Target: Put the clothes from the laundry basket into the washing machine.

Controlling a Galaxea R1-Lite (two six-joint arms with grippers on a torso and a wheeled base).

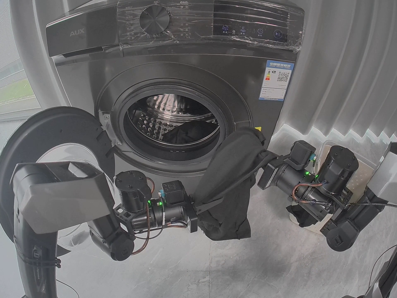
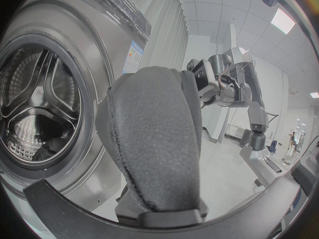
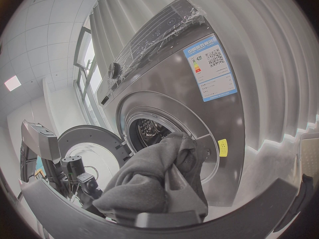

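I've got the dark garment pinched in both the left gripper and the right gripper, its length strung between their fingers, with the drum mouth just ahead, nearer the right fingers by my read.

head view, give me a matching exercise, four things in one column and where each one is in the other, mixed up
1. round dark grey washer door
2. black cloth garment
3. blue and white label sticker
4. white plastic laundry basket

A. stuck on the front of the grey washing machine
B. on the floor by the curtain
C. swung open to the left
D. hanging between the left gripper and right gripper

Pairs: 1-C, 2-D, 3-A, 4-B
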